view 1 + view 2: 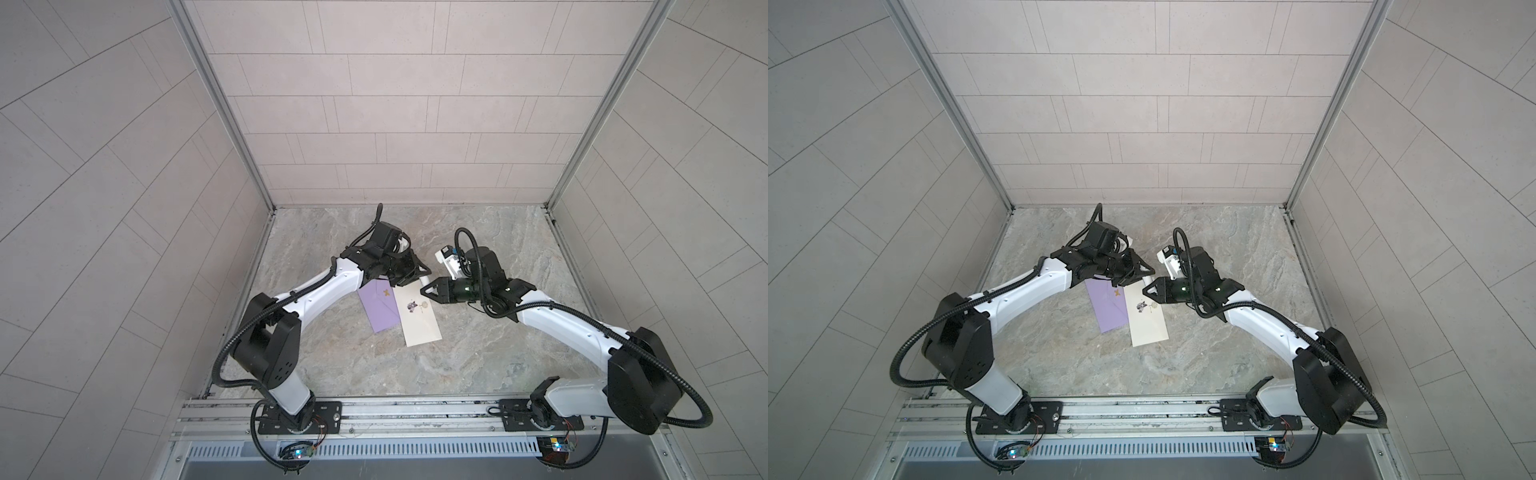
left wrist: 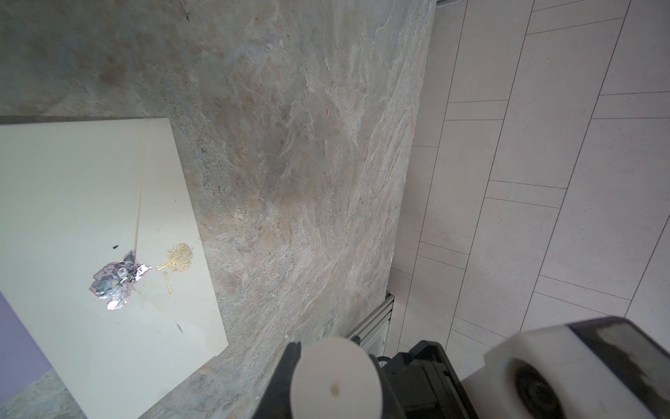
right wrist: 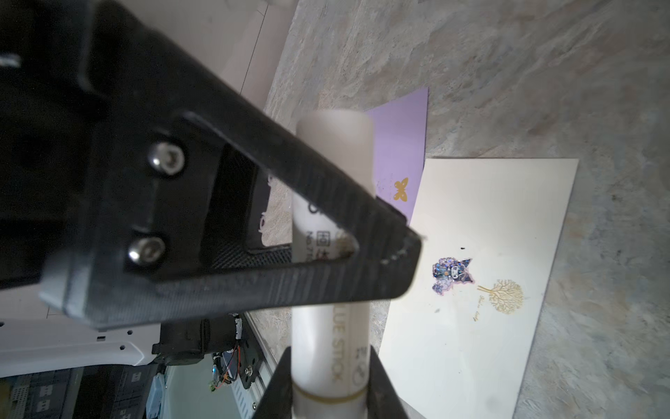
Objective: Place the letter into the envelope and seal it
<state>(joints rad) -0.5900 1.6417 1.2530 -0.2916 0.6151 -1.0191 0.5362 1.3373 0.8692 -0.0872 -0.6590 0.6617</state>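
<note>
scene: two arms meet above the table (image 1: 478,353), a glue stick (image 3: 331,337) held between them.
left gripper (image 3: 329,384): jaws clamped on the stick's far end.
right gripper (image 1: 424,289): jaws clamped on the stick's body beside its gold band.
cream envelope (image 1: 417,318): flat on the table just beneath the grippers, flap down, a sticker (image 2: 116,283) at its tip, one edge overlapping a purple envelope (image 1: 376,309).
letter: not seen; perhaps already inside the cream envelope.
handling, stick: light, rigid, smooth plastic, apt to twist; grip both ends squarely and pull along its axis.
handling, envelope: thin, limp paper, hard to pinch while it lies flat; take the flap edge and press lightly.
</note>
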